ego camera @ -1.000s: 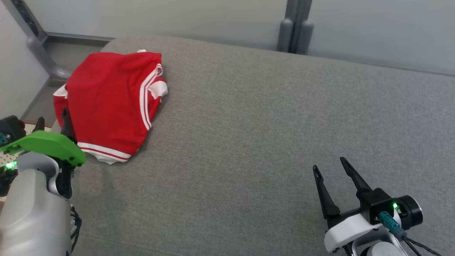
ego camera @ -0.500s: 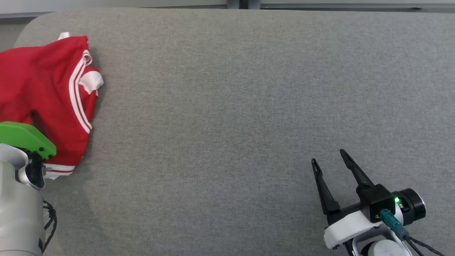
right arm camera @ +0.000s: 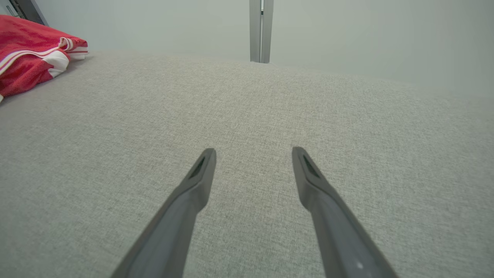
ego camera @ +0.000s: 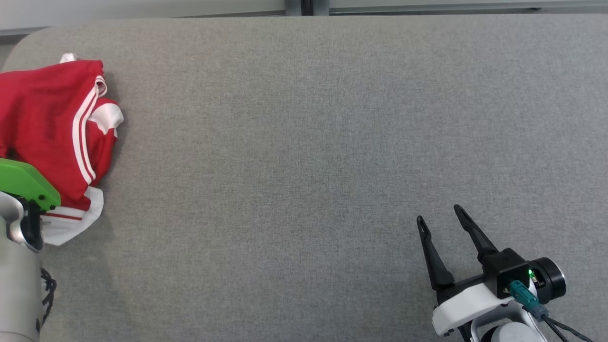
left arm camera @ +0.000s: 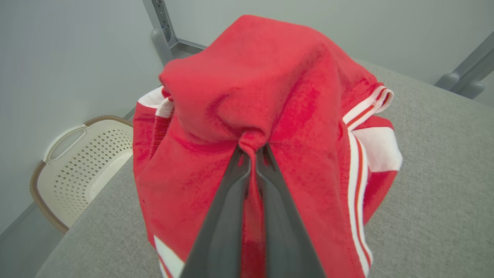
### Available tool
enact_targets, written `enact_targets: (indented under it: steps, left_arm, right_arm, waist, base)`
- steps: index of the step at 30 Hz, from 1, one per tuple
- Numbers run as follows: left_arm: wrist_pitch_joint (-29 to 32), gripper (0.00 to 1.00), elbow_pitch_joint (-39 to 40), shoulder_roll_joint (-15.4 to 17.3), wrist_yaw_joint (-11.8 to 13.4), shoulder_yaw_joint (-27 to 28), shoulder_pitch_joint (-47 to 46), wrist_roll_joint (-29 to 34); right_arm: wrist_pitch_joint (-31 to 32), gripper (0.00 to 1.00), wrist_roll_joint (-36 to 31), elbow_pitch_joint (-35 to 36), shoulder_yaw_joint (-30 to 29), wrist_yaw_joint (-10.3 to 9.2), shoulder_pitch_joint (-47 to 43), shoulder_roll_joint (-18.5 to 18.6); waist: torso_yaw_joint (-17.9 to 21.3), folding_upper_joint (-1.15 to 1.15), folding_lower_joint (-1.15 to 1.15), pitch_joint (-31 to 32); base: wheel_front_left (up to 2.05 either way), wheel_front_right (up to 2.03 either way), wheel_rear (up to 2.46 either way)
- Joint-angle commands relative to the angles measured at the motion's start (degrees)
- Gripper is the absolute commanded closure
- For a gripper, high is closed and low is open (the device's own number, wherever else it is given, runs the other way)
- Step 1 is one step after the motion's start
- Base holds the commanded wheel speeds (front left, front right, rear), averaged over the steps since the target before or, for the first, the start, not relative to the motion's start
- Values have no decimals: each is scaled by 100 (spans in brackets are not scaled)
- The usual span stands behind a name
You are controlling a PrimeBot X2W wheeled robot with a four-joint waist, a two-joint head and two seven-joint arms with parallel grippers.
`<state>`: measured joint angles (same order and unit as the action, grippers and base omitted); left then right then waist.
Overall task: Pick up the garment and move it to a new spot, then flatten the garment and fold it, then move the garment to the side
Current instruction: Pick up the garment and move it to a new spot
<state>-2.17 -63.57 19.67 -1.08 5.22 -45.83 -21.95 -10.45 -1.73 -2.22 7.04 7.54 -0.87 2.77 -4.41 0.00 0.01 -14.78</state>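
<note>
The garment (ego camera: pixel 52 123) is red with white stripes and white trim, bunched at the far left of the grey padded surface (ego camera: pixel 304 142). In the left wrist view my left gripper (left arm camera: pixel 252 148) is shut on a pinched fold of the garment (left arm camera: pixel 270 96), which rises in a peak at the fingertips. The left arm's green cover (ego camera: pixel 23 183) shows at the left edge of the head view, over the garment's near edge. My right gripper (ego camera: pixel 439 213) is open over bare surface at the lower right, far from the garment (right arm camera: pixel 31 58), with nothing between its fingers (right arm camera: pixel 200 173).
A white perforated basket (left arm camera: pixel 77 162) stands on the floor beyond the surface's left corner. Pale wall panels with a grey post (right arm camera: pixel 259 31) run along the far edge. The grey surface stretches wide between garment and right gripper.
The head camera has swung right, shifting the garment towards the picture's left edge. My left gripper has closed on the garment, bunching its near hem. The right gripper has moved a little and come lower.
</note>
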Motion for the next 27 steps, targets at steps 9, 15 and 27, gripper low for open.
enact_targets:
  steps: [9, 15, 27]
  left_arm:
    - [148, 100, 888, 386, -350, -357, -442, 223]
    - [352, 100, 1870, 246, -489, -628, -588, 213]
    - [971, 100, 3933, -1033, -615, -1767, -68, -155]
  right_arm:
    - [-264, 0, 476, -499, 40, -10, -62, 20]
    - [-385, 0, 769, -783, 109, -10, -132, 21]
    - [-466, 0, 754, -945, 49, -10, -12, 19]
  waist:
    - [-142, 0, -1, 1140]
    - [127, 0, -1, 1746]
    - [1166, 0, -1, 2042]
  base:
    - [0, 0, 0]
    - [0, 0, 0]
    - [0, 0, 0]
